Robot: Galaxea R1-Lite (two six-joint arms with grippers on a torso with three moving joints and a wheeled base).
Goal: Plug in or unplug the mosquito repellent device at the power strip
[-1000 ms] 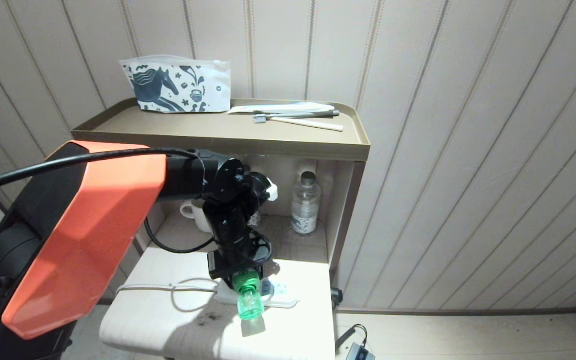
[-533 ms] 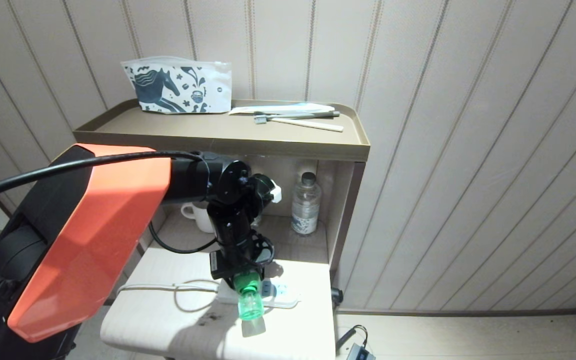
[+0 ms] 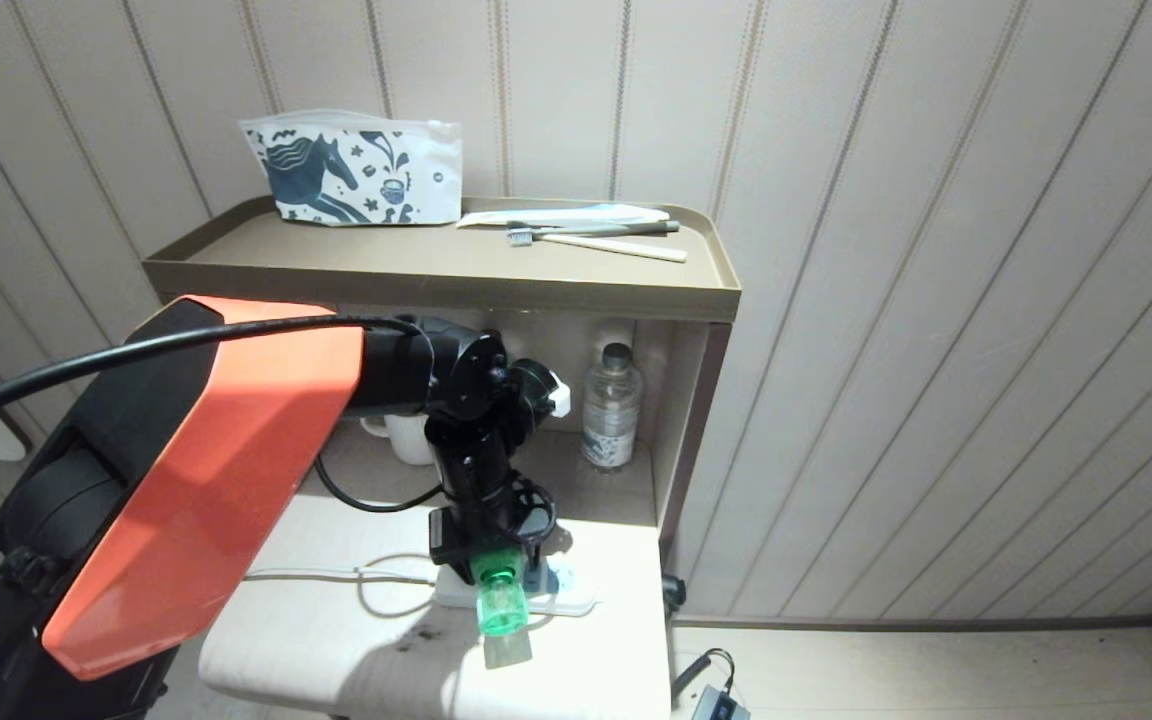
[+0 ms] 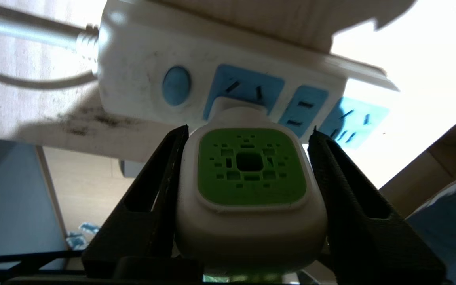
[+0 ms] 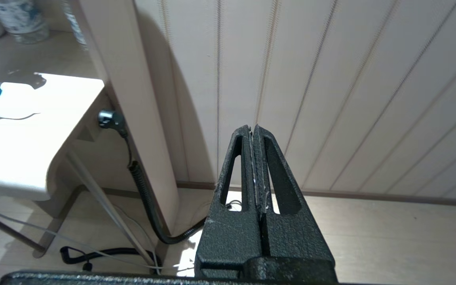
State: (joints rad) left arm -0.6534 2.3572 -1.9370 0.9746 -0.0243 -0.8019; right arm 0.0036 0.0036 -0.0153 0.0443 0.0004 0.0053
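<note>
Occlusion first: in the head view my own left arm's orange cover fills the lower left, and the black wrist hides the head of the mosquito repellent device [image 3: 502,605]. Only its translucent green bottle shows below the left tool [image 3: 492,568]. Most of the power strip [image 3: 572,603] is hidden too; just its right end and the looping white cord [image 3: 336,575] show on the pale worktop [image 3: 336,650].

The left wrist view fills the gap. The device [image 4: 251,174], green vented face toward the lens, sits against the strip [image 4: 141,79] at the blue socket next to the round button [image 4: 176,85]. Its prongs are hidden behind the body, so I can't tell how deep it is seated. The left tool [image 4: 247,132] is spread around the white head: one finger lies against it, and a sliver of gap shows at the other tip. No firm pinch.

The right arm is out of the head view. Its own camera shows the right tool [image 5: 253,130] pressed together, above the floor beside the panelled wall.

The head view shows the shelf: water bottle [image 3: 611,405], white mug [image 3: 401,435] half-hidden behind the arm, horse-print pouch [image 3: 356,170], toothbrush [image 3: 596,240] on top.
</note>
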